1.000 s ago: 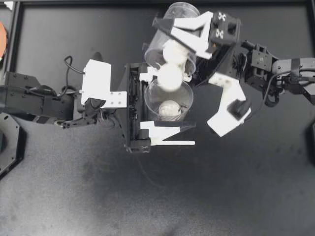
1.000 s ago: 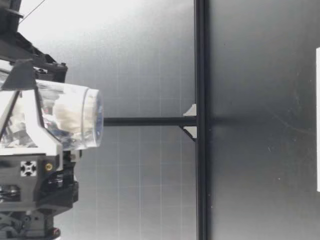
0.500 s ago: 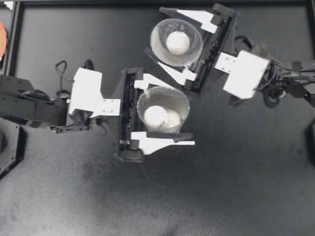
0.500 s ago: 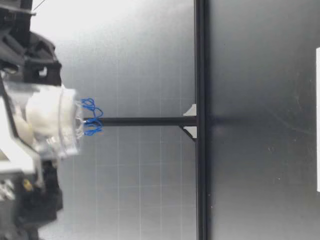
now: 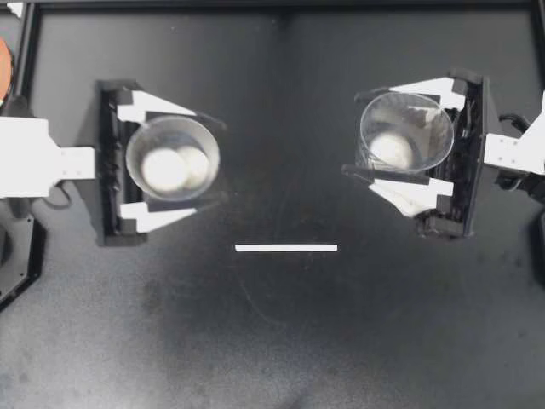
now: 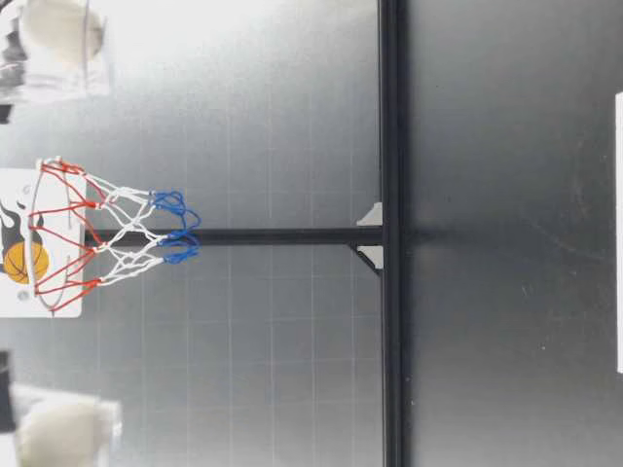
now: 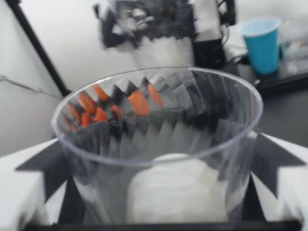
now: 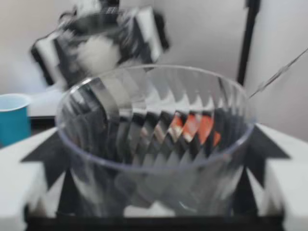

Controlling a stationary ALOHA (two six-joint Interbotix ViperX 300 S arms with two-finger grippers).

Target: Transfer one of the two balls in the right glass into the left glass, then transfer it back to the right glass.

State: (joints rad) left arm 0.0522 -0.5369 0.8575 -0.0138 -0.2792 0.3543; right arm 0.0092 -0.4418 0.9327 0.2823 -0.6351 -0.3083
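Left gripper [image 5: 215,162] pinching ribbed clear left glass [image 5: 170,120], left of white tape strip [image 5: 285,248] — two round white balls [image 5: 162,170] inside, right gripper [image 5: 352,132] pinching right glass [image 5: 407,95], one ball [image 5: 391,150].

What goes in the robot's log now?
left gripper: shut on left glass, two balls inside | right gripper: shut on right glass, one ball inside

The left glass [image 5: 183,129] and right glass [image 5: 426,119] are clear and glossy with faceted walls, probably plastic. The balls [image 5: 162,169] inside look white, matt and faintly fuzzy; the bench [image 5: 281,332] is matt black, slightly rough. The fingers [image 5: 152,109] are smooth matt white plastic.
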